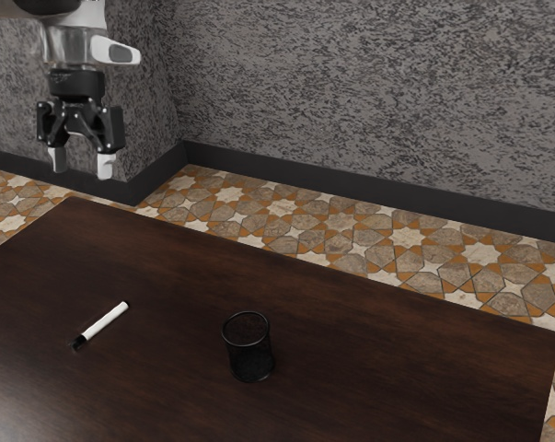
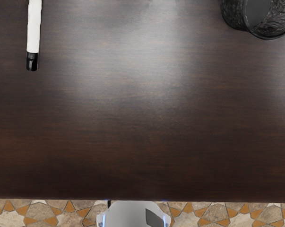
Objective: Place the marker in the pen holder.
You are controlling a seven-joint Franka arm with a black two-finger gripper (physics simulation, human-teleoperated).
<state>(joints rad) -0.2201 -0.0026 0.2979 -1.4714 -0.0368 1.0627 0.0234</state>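
Observation:
High above the table's far edge, in the exterior view's upper left, my gripper [image 1: 82, 168] hangs open with nothing between its fingers. Below it, a white marker [image 1: 106, 322] with black ends lies flat on the dark table. The black mesh pen holder [image 1: 248, 348] stands upright toward the exterior view's right of the marker, apart from it. In the wrist view, the marker [image 2: 34, 28] and the pen holder [image 2: 270, 18] are both partly cut off by the picture's edge.
The dark wooden table [image 1: 387, 368] carries both things. Its edge runs in front of a patterned tile floor [image 1: 341, 235], with a grey textured wall [image 1: 369, 92] behind. The robot's pale base [image 2: 133, 215] shows beside the table edge in the wrist view.

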